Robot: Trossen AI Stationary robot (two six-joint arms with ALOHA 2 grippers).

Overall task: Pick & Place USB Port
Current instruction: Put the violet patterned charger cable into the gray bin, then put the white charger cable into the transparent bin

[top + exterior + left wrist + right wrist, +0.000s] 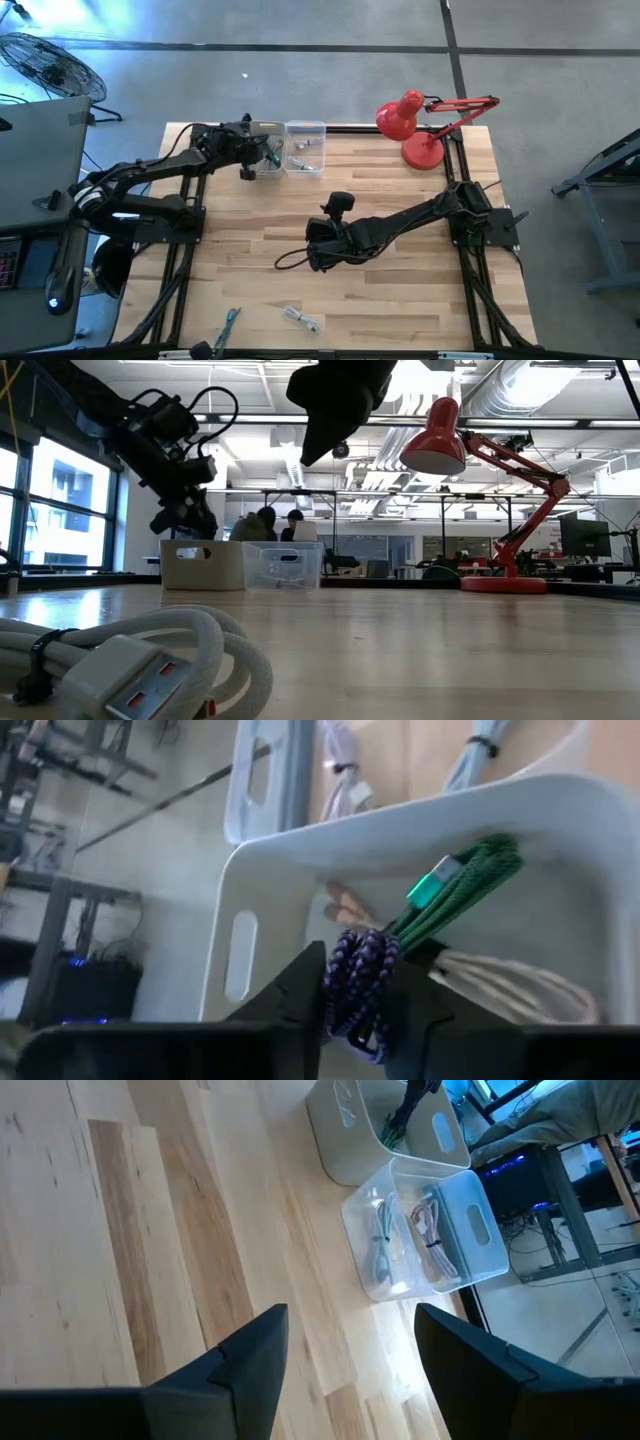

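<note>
My left gripper (258,155) is over the white bin (262,168) at the table's far edge, shut on a coiled purple braided cable (358,982). A green braided cable (462,880) lies inside that bin, its plug end leaning on the wall, beside a pale cable (510,982). The clear bin (305,148) next to it holds more cables. My right gripper (350,1330) is open, hovering over bare wood near the table's middle (313,255). A white USB cable (130,660) lies coiled on the table near the near edge (300,320). My left gripper pinches the bundled coil of the purple cable (372,960) between its two fingers (300,995), with several strands together. The fingers come from above, slanting down into the white bin's opening. The bundle's lower loop shows below the fingertips; whether it rests on anything I cannot tell.
A red desk lamp (415,125) stands at the far right corner. A small green-tipped cable (230,322) lies near the near edge, left of the white one. Bare wood stretches between the bins and the near edge. People sit in the room beyond (268,525).
</note>
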